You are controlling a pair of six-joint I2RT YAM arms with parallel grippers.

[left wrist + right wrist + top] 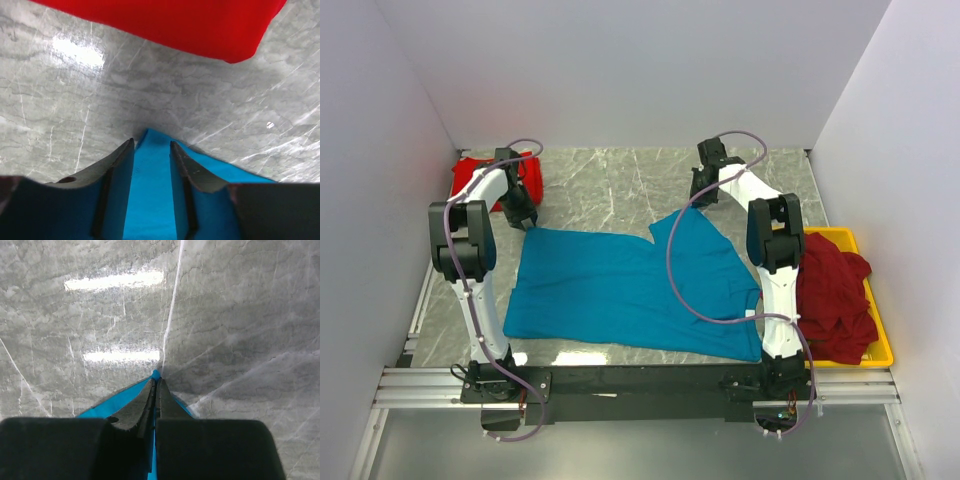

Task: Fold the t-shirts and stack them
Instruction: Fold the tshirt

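A teal-blue t-shirt (630, 285) lies spread flat in the middle of the marble table. My left gripper (525, 222) is at its far left corner. In the left wrist view, that gripper (152, 147) has its jaws apart, straddling the teal corner (150, 200), with cloth lying between the fingers. My right gripper (698, 198) is at the shirt's far right corner. Seen from the right wrist, it (156, 385) is shut on the tip of the teal cloth (120, 400). A bright red t-shirt (470, 178) (175, 20) lies at the back left, just beyond the left gripper.
A yellow tray (880, 350) at the right edge holds a heap of dark red t-shirts (835, 295), close to the right arm's base. White walls close in the table on the left, back and right.
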